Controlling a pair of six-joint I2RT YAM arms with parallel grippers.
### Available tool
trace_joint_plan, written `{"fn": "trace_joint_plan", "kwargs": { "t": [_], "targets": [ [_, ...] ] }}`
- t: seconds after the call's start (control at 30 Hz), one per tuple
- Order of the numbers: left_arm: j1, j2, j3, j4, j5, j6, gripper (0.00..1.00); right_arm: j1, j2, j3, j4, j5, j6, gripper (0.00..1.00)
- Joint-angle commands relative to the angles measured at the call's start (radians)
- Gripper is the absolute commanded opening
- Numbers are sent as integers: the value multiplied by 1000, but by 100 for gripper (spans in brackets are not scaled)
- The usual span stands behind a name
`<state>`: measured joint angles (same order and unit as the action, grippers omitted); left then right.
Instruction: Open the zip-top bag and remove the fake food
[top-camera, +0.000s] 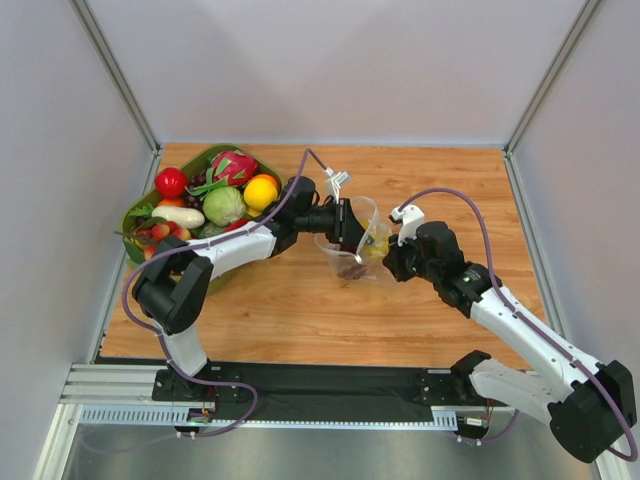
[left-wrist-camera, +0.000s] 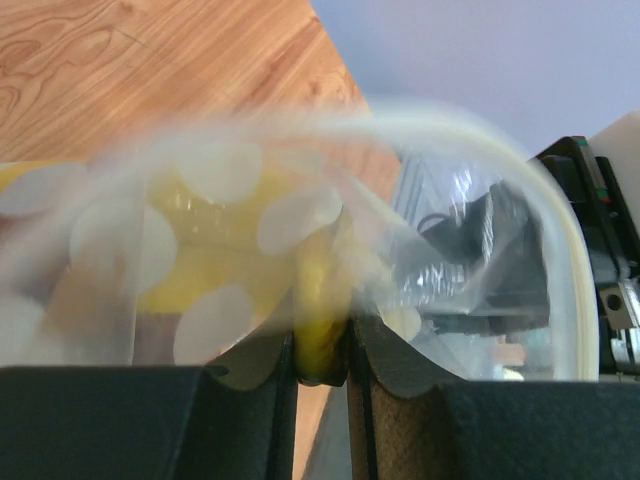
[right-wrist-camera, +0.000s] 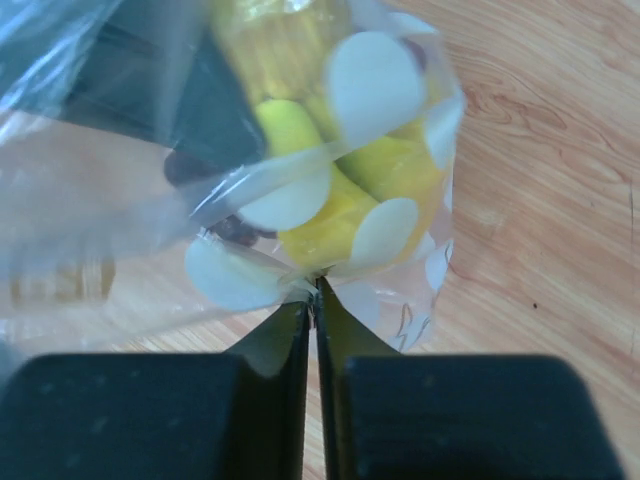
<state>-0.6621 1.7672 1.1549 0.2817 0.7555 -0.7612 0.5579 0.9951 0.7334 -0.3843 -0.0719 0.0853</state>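
Clear zip-top bag (top-camera: 366, 222) is pinched by right gripper, and left gripper (left-wrist-camera: 320, 352) holds fake food.

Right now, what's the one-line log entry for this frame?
left tool: shut on fake food | right tool: shut on zip-top bag | bag mouth: looks open | fake food: inside bag
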Motion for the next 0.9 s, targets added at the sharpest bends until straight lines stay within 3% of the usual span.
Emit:
{"fn": "trace_joint_plan", "kwargs": {
  "t": [0.0, 0.4, 0.6, 0.87],
  "targets": [
    [21, -89, 37, 36, 67, -13, 0, 5, -9, 4, 38, 70, -2, 0],
    [90, -137, 6, 36, 267, -12, 0, 2, 56, 35, -13, 239, 48, 0],
    [93, -144, -27, -12, 363, 51, 0, -26, 97, 60, -33, 236, 82, 0],
    [96, -173, -57, 172, 410, -56, 0, -58, 139, 57, -45, 205, 105, 0]
  ]
}}
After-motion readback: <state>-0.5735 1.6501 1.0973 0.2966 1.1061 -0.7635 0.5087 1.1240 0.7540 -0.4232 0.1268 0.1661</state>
